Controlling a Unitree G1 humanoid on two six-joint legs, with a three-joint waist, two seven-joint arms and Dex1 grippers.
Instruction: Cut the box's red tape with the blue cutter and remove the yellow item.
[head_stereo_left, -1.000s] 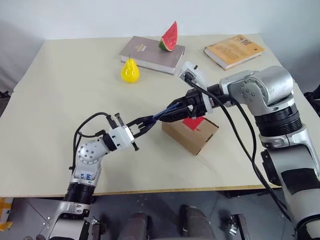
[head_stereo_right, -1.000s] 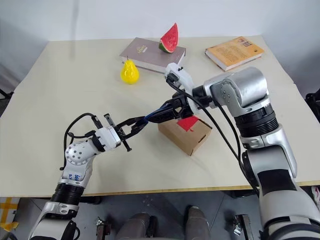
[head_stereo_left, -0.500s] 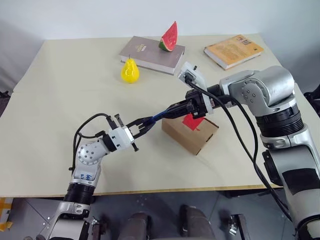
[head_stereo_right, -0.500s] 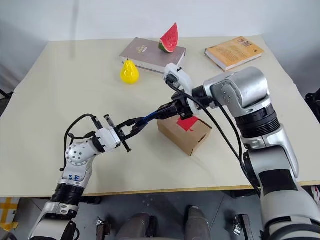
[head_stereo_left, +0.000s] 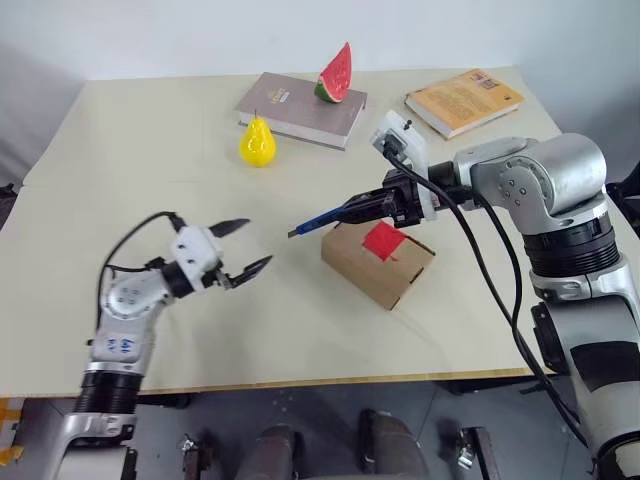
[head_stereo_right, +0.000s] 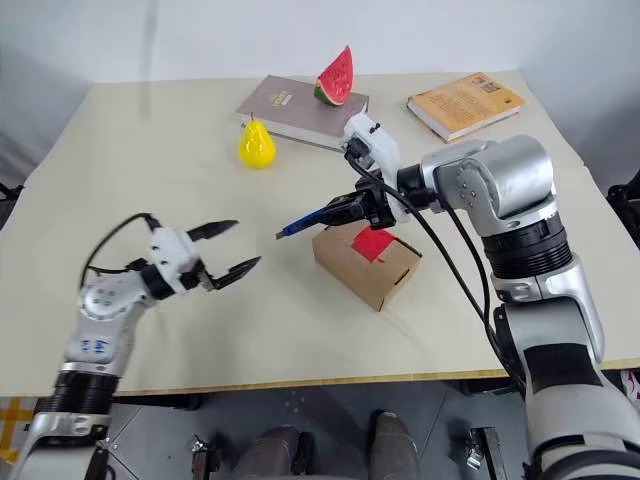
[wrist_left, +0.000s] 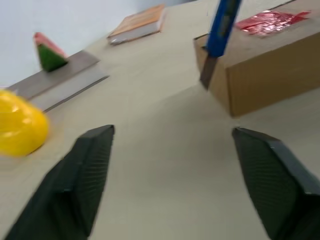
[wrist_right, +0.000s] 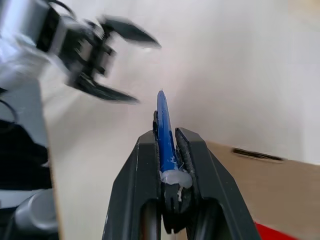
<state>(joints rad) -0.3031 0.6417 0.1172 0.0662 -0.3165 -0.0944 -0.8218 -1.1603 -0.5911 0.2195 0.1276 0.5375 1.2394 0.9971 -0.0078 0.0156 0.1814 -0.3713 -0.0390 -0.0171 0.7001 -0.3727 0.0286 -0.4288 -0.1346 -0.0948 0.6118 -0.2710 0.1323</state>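
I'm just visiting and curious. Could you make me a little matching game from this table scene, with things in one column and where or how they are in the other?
Things:
1. blue cutter
2. red tape
3. watermelon slice
4. left gripper

States:
A. on the grey book
B. open, holding nothing
C. stuck on the box
D. clamped in the right gripper

Pairs: 1-D, 2-C, 3-A, 4-B

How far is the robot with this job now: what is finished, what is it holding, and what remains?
Done: the blue cutter sits in the right pincer, shut on it; the left pincer is open and apart from it. In hand: the cutter hangs above the table beside the box, dark tip pointing away from it. Left: the red tape looks uncut, the box is closed, and the yellow item is not out.
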